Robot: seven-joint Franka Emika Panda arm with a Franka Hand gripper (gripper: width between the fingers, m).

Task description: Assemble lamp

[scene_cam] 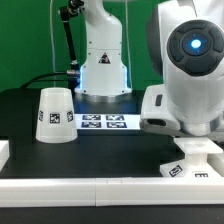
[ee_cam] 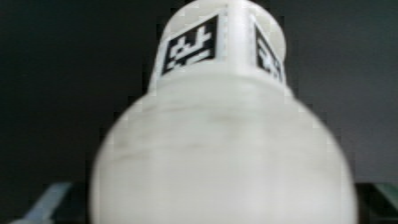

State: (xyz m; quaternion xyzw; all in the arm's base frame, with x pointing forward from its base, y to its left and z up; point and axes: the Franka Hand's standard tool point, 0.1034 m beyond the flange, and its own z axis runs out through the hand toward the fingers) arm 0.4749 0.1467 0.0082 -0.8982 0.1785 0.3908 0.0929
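The bulb is right at my gripper, its long side pointing straight away from me. It hides my jaws, so I cannot tell my grip. The base lies just under me, on the exterior view's right.

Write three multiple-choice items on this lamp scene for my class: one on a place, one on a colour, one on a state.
1. In the exterior view, the shade stands:
A) to the left of the marker board
B) on a shelf
C) inside a box

2. The table surface is:
A) red
B) black
C) yellow

3. The shade is:
A) lying on its side
B) crushed flat
C) upright, wide end down

Answers:
1 A, it stands apart from the board, on the exterior view's left.
2 B, the bare surface shows black.
3 C, its wide rim rests on the table.
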